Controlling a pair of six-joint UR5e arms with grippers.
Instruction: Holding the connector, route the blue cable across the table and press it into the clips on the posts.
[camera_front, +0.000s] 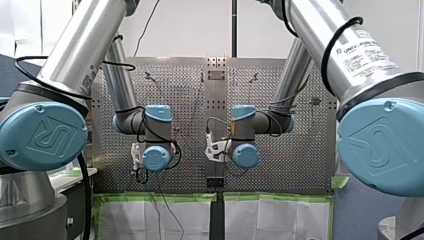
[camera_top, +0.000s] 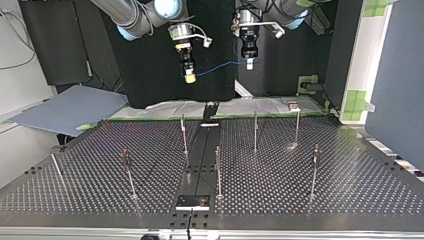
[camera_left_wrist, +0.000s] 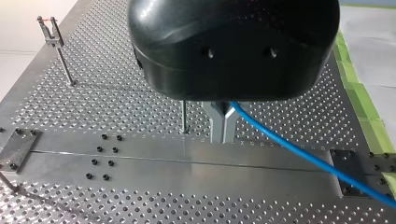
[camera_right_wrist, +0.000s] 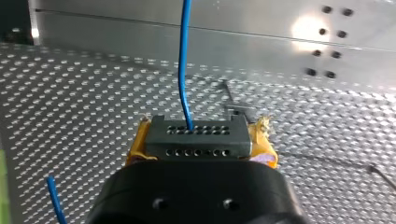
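A thin blue cable (camera_top: 220, 65) stretches left to right in the air over the perforated table's (camera_top: 300, 185) far edge. Its dark grey connector (camera_right_wrist: 196, 142), rows of holes facing my wrist camera, is clamped between my right gripper's (camera_right_wrist: 200, 133) yellow pads (camera_right_wrist: 136, 147). My left gripper's (camera_left_wrist: 223, 126) metal fingers (camera_left_wrist: 216, 125) pinch the cable.

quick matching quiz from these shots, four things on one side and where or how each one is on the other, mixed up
1 connector
2 blue cable
3 left claw
4 posts

A upright on the perforated table
B gripped between yellow pads
C metal fingers shut on the cable
D runs from connector to left claw

Pairs: 1-B, 2-D, 3-C, 4-A
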